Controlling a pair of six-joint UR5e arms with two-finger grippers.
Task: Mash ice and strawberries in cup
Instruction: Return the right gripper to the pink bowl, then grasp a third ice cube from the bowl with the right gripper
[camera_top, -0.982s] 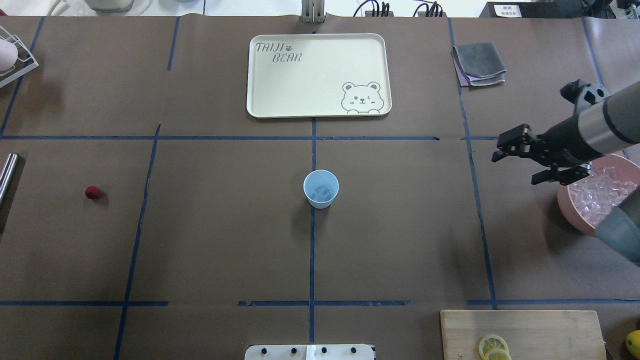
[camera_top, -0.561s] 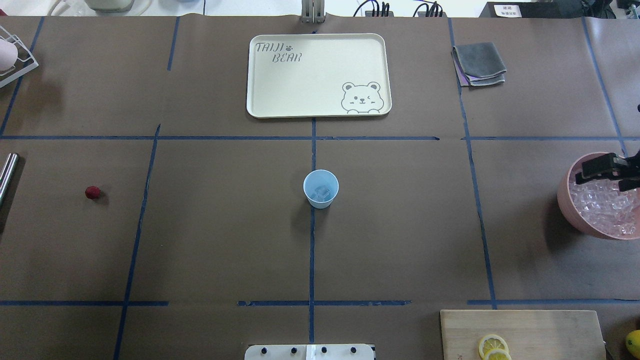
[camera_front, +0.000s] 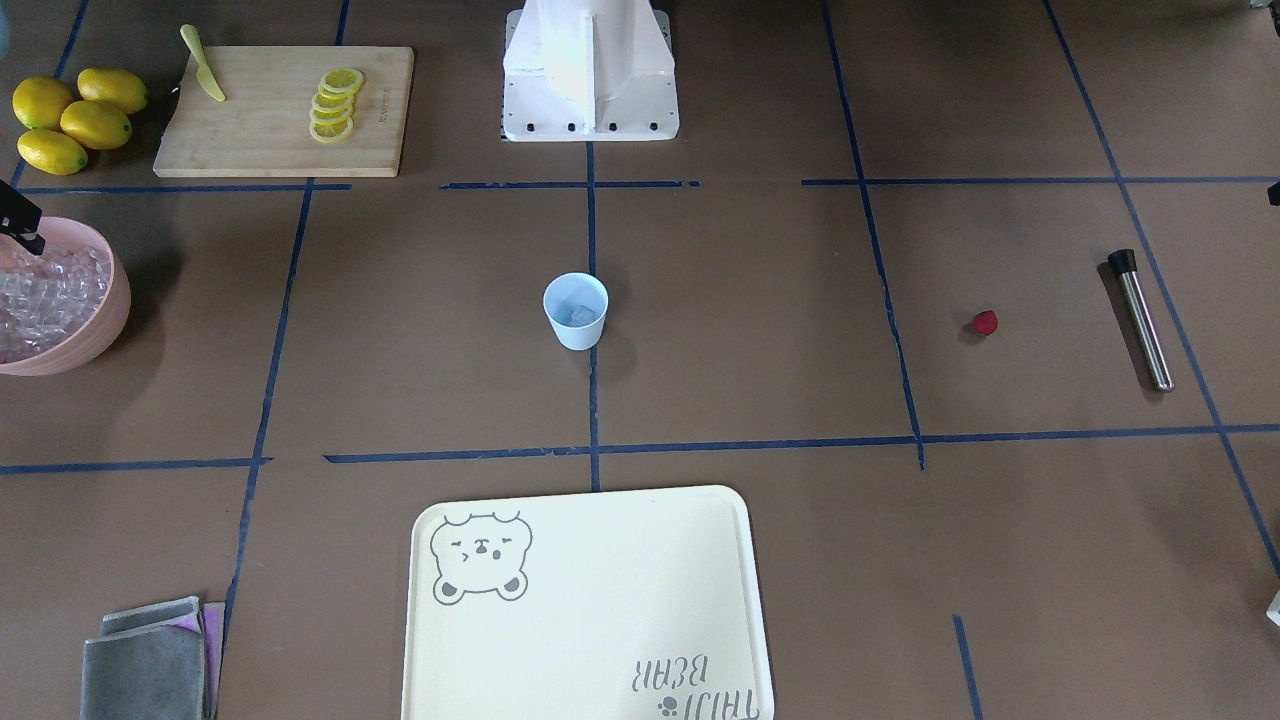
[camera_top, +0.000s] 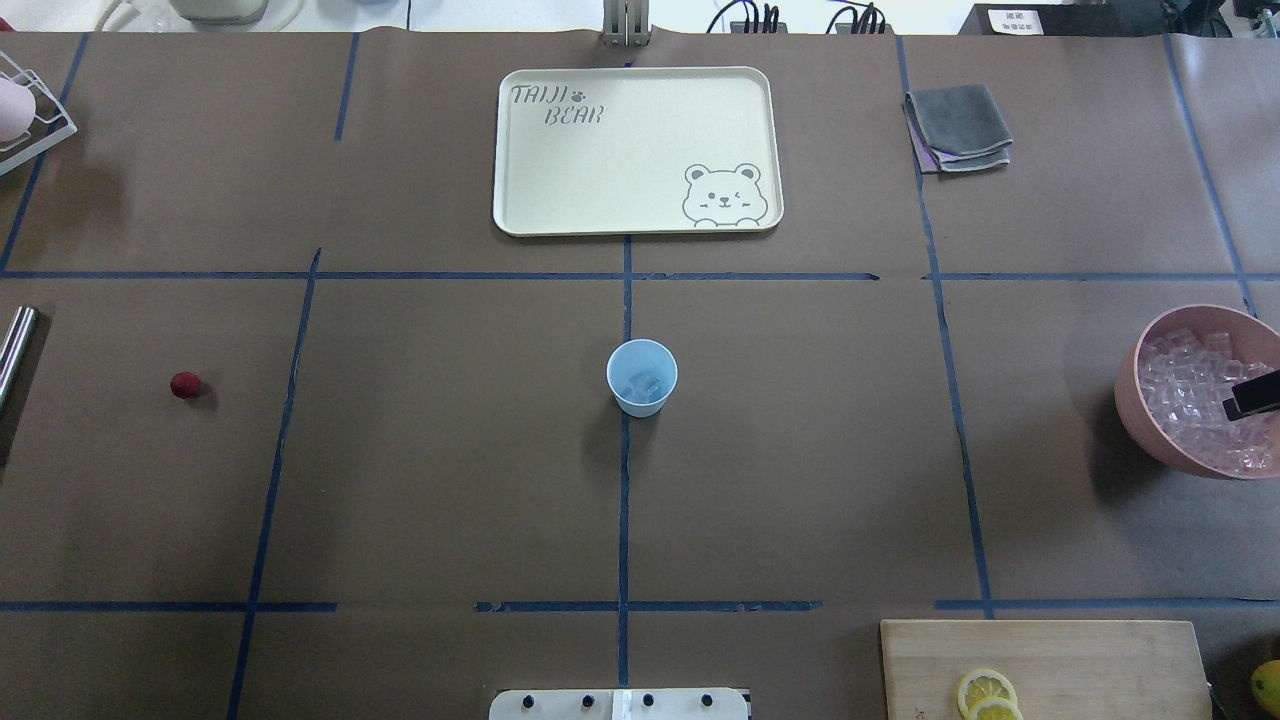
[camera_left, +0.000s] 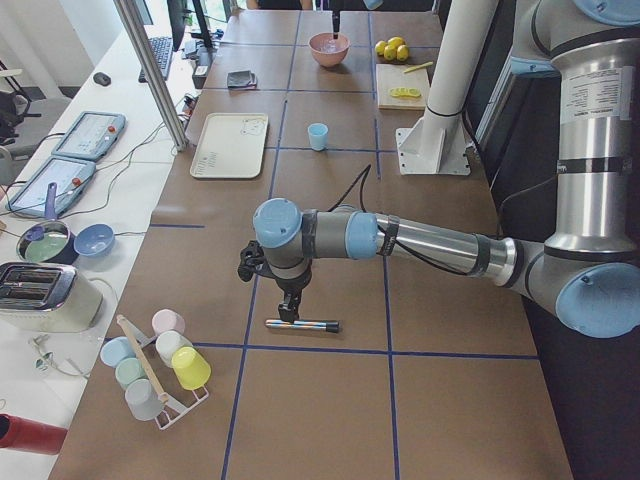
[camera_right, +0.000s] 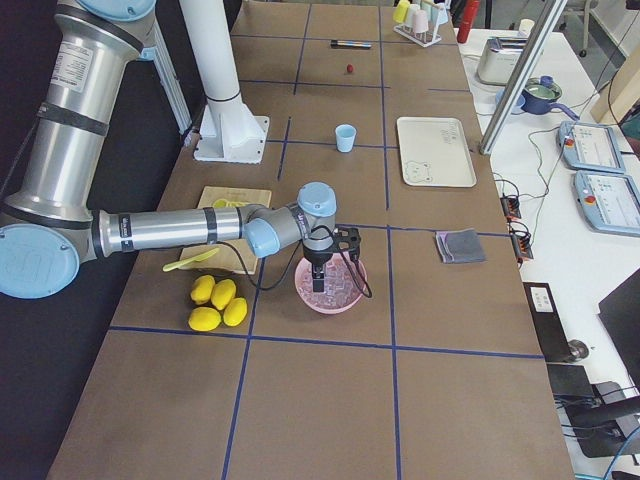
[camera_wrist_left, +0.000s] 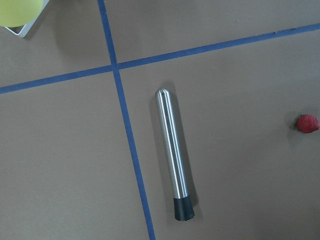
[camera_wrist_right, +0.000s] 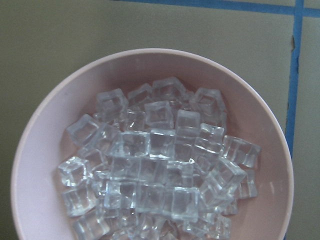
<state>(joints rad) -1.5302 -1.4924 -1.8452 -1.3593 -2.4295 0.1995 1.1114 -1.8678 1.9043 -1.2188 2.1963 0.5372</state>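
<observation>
The pale blue cup (camera_top: 641, 377) stands upright at the table's middle with ice (camera_top: 646, 386) cubes in its bottom. The strawberry (camera_top: 185, 385) lies alone on the table far to the left. My right gripper (camera_right: 322, 283) hangs over a pink bowl (camera_top: 1131, 400) heaped with ice (camera_wrist_right: 160, 165). Only one dark fingertip (camera_top: 1250, 398) shows in the overhead view, so I cannot tell its state. My left gripper (camera_left: 289, 312) hovers above a steel muddler (camera_wrist_left: 172, 150) at the left end; it is open.
A cream bear tray (camera_top: 640, 220) lies beyond the cup, with a folded grey cloth (camera_top: 958, 125) to its right. A cutting board (camera_top: 1040, 650) with lemon slices and whole lemons (camera_front: 65, 115) sit near the bowl. A cup rack (camera_left: 155, 365) stands past the muddler.
My right arm has drawn back to the right, out of most of the overhead view, and its gripper now sits over the bowl. Cup and strawberry have not moved.
</observation>
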